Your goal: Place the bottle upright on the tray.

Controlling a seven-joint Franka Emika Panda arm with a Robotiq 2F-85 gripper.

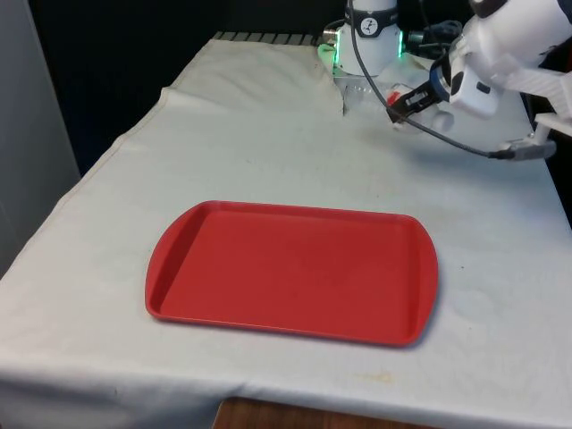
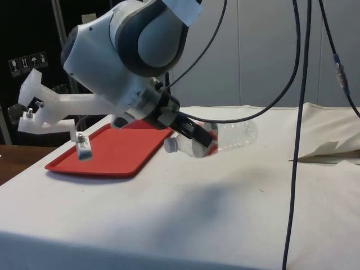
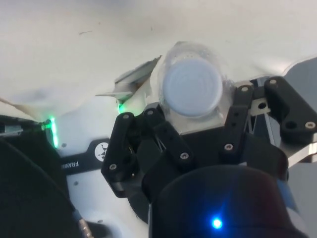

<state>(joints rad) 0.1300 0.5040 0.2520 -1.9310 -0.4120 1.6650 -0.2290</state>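
Observation:
My gripper (image 2: 198, 136) is shut on a clear plastic bottle (image 2: 230, 135) with a red label. It grips the bottle round the middle. The bottle lies almost level just above the cloth, and its white cap (image 2: 170, 145) points towards the red tray (image 2: 112, 152). In the wrist view the cap (image 3: 192, 88) faces the camera between the two black fingers (image 3: 148, 124), with the gripper (image 3: 193, 116) closed round the label. In the front view the gripper (image 1: 400, 100) hangs at the table's far end, right of the robot base. The tray (image 1: 295, 268) lies flat and bare nearer the front edge.
A black cable (image 1: 447, 138) loops from the wrist over the cloth at the front view's right. More cables (image 2: 295, 112) hang down in the side view. The cloth has a raised fold (image 1: 340, 94) beside the robot base (image 1: 371, 36).

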